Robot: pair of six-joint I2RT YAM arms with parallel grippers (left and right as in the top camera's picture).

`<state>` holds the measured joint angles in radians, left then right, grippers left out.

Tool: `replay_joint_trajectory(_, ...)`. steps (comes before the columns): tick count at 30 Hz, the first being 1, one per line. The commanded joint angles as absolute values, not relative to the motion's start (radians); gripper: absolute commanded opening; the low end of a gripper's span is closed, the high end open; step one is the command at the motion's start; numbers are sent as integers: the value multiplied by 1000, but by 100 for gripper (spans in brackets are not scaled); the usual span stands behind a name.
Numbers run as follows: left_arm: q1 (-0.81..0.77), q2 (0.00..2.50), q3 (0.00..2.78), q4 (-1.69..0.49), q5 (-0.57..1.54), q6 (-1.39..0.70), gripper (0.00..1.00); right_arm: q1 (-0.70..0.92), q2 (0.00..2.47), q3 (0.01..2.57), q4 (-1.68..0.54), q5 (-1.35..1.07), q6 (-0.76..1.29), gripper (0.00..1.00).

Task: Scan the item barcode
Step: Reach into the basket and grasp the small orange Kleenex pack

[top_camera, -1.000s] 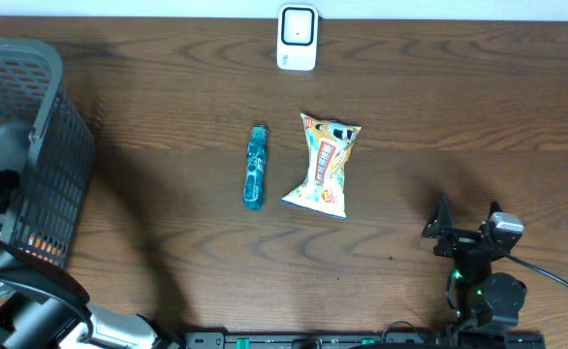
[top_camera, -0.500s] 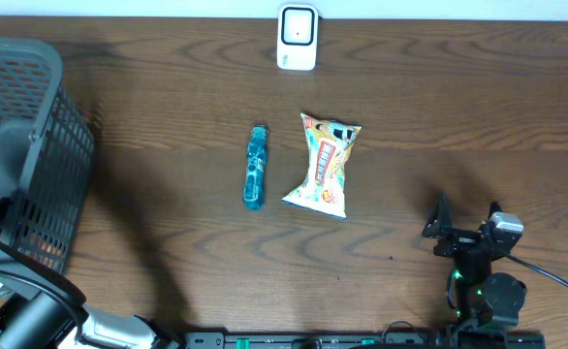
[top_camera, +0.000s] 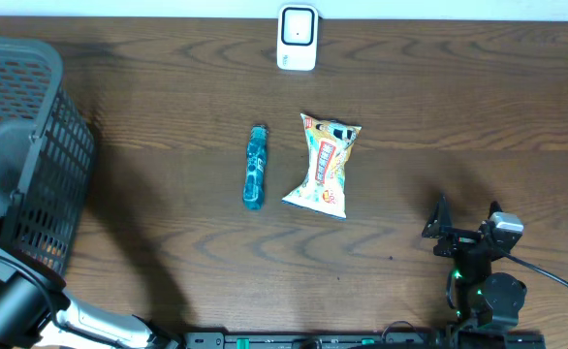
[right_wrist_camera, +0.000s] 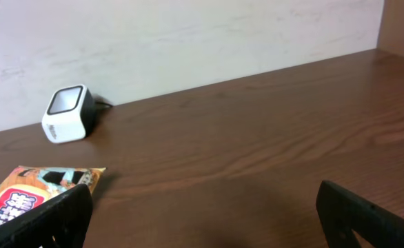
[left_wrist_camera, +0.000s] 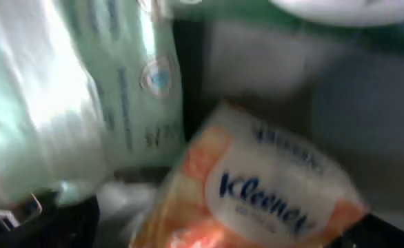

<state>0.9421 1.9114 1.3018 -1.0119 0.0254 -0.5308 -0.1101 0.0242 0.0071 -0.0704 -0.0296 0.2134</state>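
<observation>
- Dark wood table (top_camera: 168, 87): scanner (top_camera: 297, 37) at its far edge, snack bag (top_camera: 325, 165) and teal tube (top_camera: 255, 167) mid-table.
- Left gripper (left_wrist_camera: 216, 233) is inside the basket (top_camera: 32, 145), fingers spread and empty over the Kleenex pack (left_wrist_camera: 257, 193), likely the item.
- Right gripper (right_wrist_camera: 202, 220) rests released.
- Risk: slick, crowded packs could mean pinching the green pack (left_wrist_camera: 119, 103) instead.

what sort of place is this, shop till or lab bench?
Probably a mock shop checkout on a bench: a white box-shaped barcode scanner at the far edge of the brown wooden table, a dark mesh plastic basket at the left, and packaged goods, a yellow snack bag and a teal tube.
</observation>
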Motion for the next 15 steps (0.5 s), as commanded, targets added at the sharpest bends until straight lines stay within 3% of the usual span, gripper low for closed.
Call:
replay_joint_trajectory(1,941,2014,1279,-1011,12,-520,82,-108,20,6,-75,-29,224,99)
replay_joint_trajectory(2,941,2030,1279,-1011,12,-520,64,-108,20,6,-74,-29,224,99)
replay_joint_trajectory(4,941,2033,1279,-1011,12,-521,45,-108,20,6,-75,-29,224,99)
replay_joint_trajectory(15,941,1840,1540,-1092,259,-521,41,-108,20,6,-75,-29,224,99)
